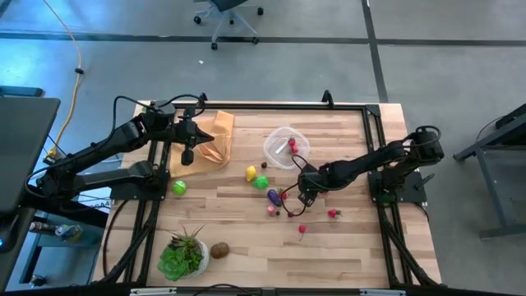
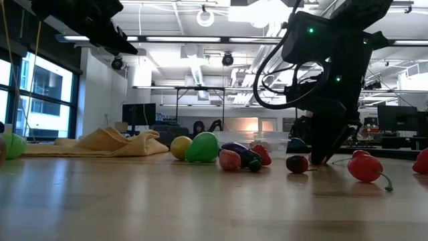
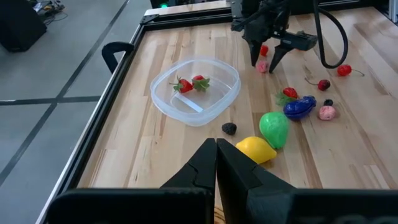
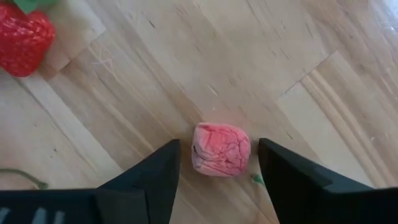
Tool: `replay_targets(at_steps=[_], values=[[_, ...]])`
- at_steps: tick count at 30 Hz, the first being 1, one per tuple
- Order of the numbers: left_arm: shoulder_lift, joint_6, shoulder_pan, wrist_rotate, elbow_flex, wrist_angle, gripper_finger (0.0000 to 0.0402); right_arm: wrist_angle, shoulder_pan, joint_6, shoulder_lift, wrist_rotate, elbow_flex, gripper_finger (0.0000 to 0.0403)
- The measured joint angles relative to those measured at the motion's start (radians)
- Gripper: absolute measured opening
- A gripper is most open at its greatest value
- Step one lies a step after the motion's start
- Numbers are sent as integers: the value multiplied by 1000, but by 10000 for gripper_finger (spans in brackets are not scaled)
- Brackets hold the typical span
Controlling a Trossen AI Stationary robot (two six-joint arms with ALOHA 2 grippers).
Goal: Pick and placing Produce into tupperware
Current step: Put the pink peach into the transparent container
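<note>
While right gripper (image 4: 217, 163) straddles pink fruit (image 4: 221, 149), jaws spread — strawberry (image 4: 23, 37) near.

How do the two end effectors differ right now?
The right end effector is down at the table with its fingers open either side of a small pink fruit; the left end effector is shut and empty.
The right one works among the scattered produce; the left one hangs above the tan-orange cloth, away from it.
Neither is holding anything yet.
</note>
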Motion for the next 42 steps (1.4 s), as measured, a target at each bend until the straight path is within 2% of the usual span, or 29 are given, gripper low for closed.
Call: replay_targets(at_steps=[17, 27, 31, 35, 42], values=[[0, 0, 0, 0, 0, 0, 3, 17, 0, 4, 1, 10, -1, 113], [0, 0, 0, 0, 0, 0, 3, 16, 0, 3, -1, 10, 0, 104], [0, 0, 0, 0, 0, 0, 3, -25, 0, -5, -26, 12, 41, 103], [0, 0, 0, 0, 0, 0, 3, -93, 0, -52, -63, 65, 121, 103], [0, 0, 0, 0, 0, 0, 3, -129, -23, -203, -91, 241, 319, 103]])
